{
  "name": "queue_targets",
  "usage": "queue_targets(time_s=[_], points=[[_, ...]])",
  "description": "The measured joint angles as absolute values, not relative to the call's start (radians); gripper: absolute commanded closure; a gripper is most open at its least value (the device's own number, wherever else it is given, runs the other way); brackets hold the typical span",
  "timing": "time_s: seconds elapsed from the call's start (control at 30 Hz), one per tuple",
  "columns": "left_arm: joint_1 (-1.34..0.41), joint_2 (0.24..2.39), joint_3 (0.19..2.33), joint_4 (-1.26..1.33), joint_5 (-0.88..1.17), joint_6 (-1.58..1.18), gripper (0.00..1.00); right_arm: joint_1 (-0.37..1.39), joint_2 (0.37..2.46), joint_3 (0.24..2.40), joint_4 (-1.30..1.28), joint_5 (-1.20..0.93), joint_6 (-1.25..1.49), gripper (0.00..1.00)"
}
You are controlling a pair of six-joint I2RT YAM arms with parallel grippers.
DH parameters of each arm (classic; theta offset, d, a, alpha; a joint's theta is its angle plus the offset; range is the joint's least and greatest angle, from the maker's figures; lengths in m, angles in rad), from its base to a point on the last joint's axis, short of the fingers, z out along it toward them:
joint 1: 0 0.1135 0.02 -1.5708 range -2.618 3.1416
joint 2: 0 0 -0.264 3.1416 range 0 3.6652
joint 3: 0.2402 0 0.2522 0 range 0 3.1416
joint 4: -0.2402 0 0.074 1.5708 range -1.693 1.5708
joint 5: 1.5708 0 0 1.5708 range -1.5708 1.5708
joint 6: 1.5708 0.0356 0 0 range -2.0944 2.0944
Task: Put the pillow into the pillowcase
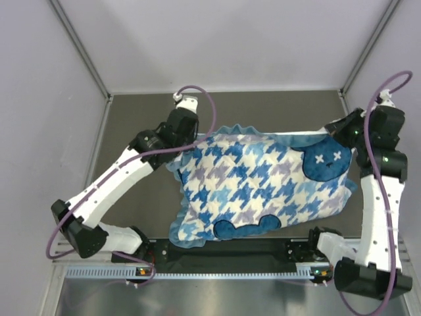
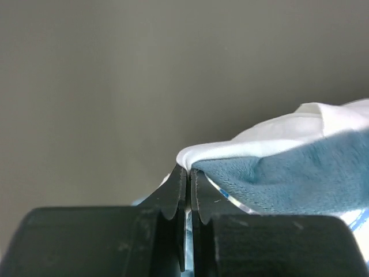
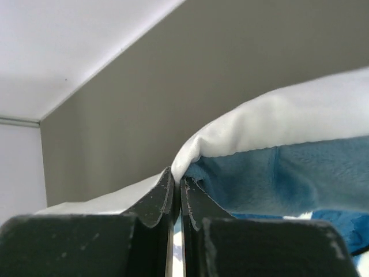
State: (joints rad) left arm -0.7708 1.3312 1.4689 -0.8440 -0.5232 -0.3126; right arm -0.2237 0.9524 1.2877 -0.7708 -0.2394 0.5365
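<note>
Two pairs of black fingers are clamped tight on cloth, one pair per arm. From the overhead camera I see my left gripper (image 1: 189,142) at the far left corner of the large blue-and-white houndstooth fabric pillowcase (image 1: 263,178). My right gripper (image 1: 331,131) is at its far right corner. The case is stretched between them, across the middle of the dark grey table (image 1: 263,108).

On the left wrist camera the jaws meet with only a thin sliver of fabric between them. A fold of white cloth (image 2: 259,141) rolls over the blue plush edge (image 2: 288,182) right at the fingertips, so that gripper is holding the case's rim.

The right wrist camera shows the same thing: jaws pressed together on the rim, with white cloth above and blue plush below.

The case looks puffed and rounded rather than flat, sagging toward the near edge of the table. One dark blue bear-head patch (image 1: 325,161) with white crosses sits close to the right gripper. Another dark blue patch (image 1: 247,227) lies at the near hem.

I cannot tell whether the white cloth at the fingertips is the case's plain lining or the cream-white pillow. None of my views lets me make out the pillow itself.
</note>
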Motion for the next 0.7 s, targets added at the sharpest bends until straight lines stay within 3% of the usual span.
queue_targets(time_s=[0.2, 0.23, 0.27, 0.33, 0.37, 0.43, 0.47, 0.53, 0.6, 0.7], points=[[-0.468, 1.410, 1.428, -0.699, -0.197, -0.282, 1.00, -0.186, 1.190, 1.271, -0.625, -0.307, 0.609, 0.96], [-0.442, 1.432, 1.455, -0.698, -0.165, -0.280, 1.00, -0.180, 1.222, 1.280, -0.607, -0.311, 0.622, 0.89], [-0.424, 1.458, 1.491, -0.710, -0.146, -0.278, 1.00, -0.172, 1.266, 1.304, -0.592, -0.312, 0.638, 0.60], [-0.395, 1.546, 1.608, -0.729, -0.141, -0.258, 1.00, -0.163, 1.362, 1.377, -0.535, -0.292, 0.671, 0.31], [-0.386, 1.586, 1.666, -0.741, -0.146, -0.249, 0.93, -0.160, 1.409, 1.424, -0.503, -0.273, 0.688, 0.16], [-0.370, 1.709, 1.833, -0.778, -0.181, -0.218, 0.66, -0.156, 1.488, 1.518, -0.434, -0.229, 0.719, 0.12], [-0.364, 1.784, 1.935, -0.810, -0.210, -0.200, 0.45, -0.155, 1.513, 1.551, -0.410, -0.218, 0.727, 0.10], [-0.354, 1.932, 2.151, -0.835, -0.278, -0.170, 0.22, -0.150, 1.548, 1.612, -0.374, -0.199, 0.746, 0.07], [-0.342, 2.054, 2.326, -0.865, -0.339, -0.159, 0.20, -0.146, 1.551, 1.642, -0.356, -0.186, 0.755, 0.06], [-0.329, 2.084, 2.321, -0.880, -0.409, -0.159, 0.20, -0.140, 1.516, 1.646, -0.339, -0.192, 0.740, 0.09]])
